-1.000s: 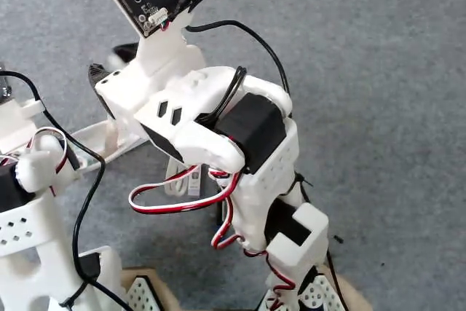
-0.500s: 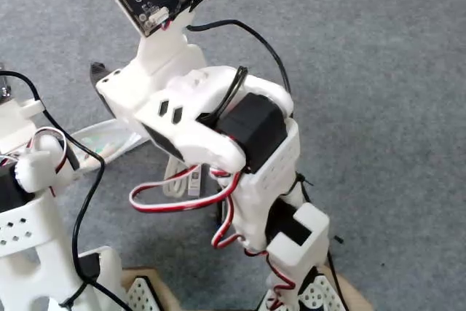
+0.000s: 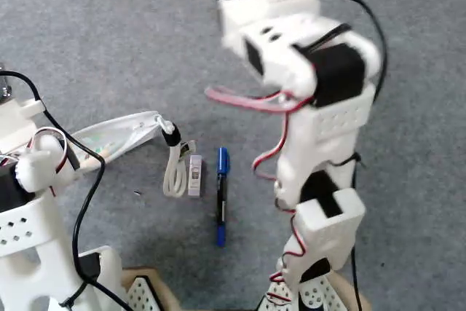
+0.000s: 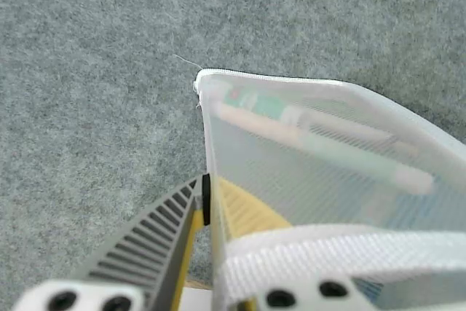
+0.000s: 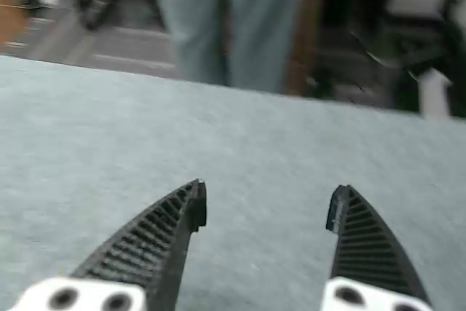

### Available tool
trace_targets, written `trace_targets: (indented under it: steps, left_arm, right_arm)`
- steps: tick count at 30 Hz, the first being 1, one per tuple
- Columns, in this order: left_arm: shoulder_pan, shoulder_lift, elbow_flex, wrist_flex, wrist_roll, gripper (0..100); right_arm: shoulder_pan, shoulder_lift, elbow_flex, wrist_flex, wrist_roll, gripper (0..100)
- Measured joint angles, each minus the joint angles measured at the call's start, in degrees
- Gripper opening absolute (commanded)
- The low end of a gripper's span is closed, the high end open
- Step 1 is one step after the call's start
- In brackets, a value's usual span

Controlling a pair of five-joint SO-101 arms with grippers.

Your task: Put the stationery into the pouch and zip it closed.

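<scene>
A clear mesh pouch lies at the table's left, one end pointing toward the middle. In the left wrist view my left gripper is shut on the pouch edge, and pens show through the mesh. A blue pen, a white coiled cable and a small white block lie loose on the felt beside the pouch. My right gripper is open and holds nothing, up above bare felt near the table's far edge.
The right arm stands tall right of the loose items. The left arm's body and its black cable fill the near left. Grey felt covers the table, with free room at the right and far side.
The right arm has swung up and to the right, away from above the pouch, uncovering the pen, the cable and the white block. The pouch and the left arm have stayed put.
</scene>
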Motion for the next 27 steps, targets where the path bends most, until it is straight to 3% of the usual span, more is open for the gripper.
trace_targets:
  steps: [4,12,27]
  left_arm:
    - [0.0,0.0,0.0,0.0,0.0,3]
    - [0.0,0.0,0.0,0.0,0.0,3]
    - [0.0,0.0,0.0,0.0,0.0,3]
  right_arm:
    - [4.0,0.0,11.1,0.0,0.0,27.6]
    - [4.7,0.1,37.2,0.0,0.0,27.6]
    - [4.7,0.1,62.2,-9.8,0.0,27.6]
